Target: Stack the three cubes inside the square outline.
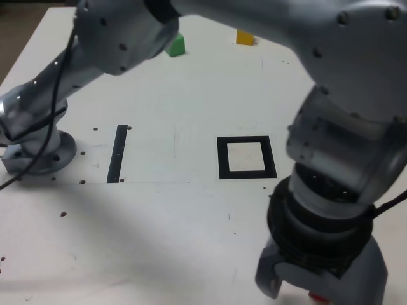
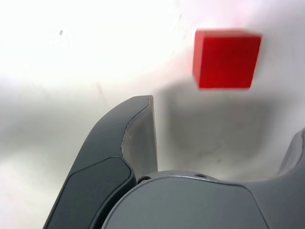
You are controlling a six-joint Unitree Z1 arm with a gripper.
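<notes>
The gripper [image 2: 225,117] hangs wide open near the red cube [image 2: 226,59] — nothing between its fingers. In the exterior view, the square outline [image 1: 222,159] lies right of the black strip [image 1: 117,154]. Beyond them sit the green cube [image 1: 177,46] and, seemingly partly hidden by the arm [image 1: 216,13], the yellow cube [image 1: 245,38].

On my table, strip [image 1: 117,154] left of the square outline [image 1: 222,159] in the exterior view, first cube [image 1: 177,46] behind, second cube [image 1: 245,38] to its right, third cube [image 1: 319,297] in front.
</notes>
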